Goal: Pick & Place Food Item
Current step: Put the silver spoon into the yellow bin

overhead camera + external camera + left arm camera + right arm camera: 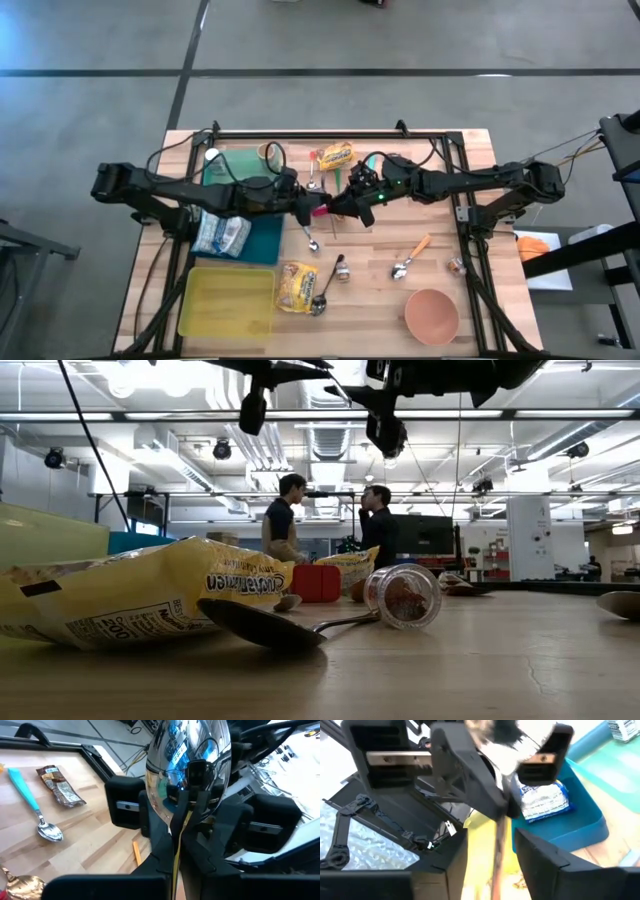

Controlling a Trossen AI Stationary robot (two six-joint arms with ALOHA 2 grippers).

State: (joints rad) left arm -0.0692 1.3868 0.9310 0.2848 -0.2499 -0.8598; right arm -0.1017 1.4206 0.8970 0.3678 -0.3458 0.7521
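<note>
Noted over mid-table: left gripper (305, 208) and right gripper (337, 204) meeting tip to tip, well above the wood. Between them, a spoon (320, 209).

Left wrist view: shiny spoon bowl fills the frame; handle runs down between the left fingers (165, 845), pressed together on it. Right fingers (125, 807) standing apart either side of the bowl; contact with it not discernible.

Right wrist view: blurred; a thin rod between spread dark fingers can be made out.

Low view: both grippers cut off at the upper edge, no grip detail.

Food items all on the table, none held:
- yellow snack bag (296, 284) just beside the yellow tray (200, 322), label partly readable in the low view;
- white packet (222, 235) in the blue tray (264, 243), partly hidden under the left arm;
- second yellow bag (336, 155) near the far edge.
</note>
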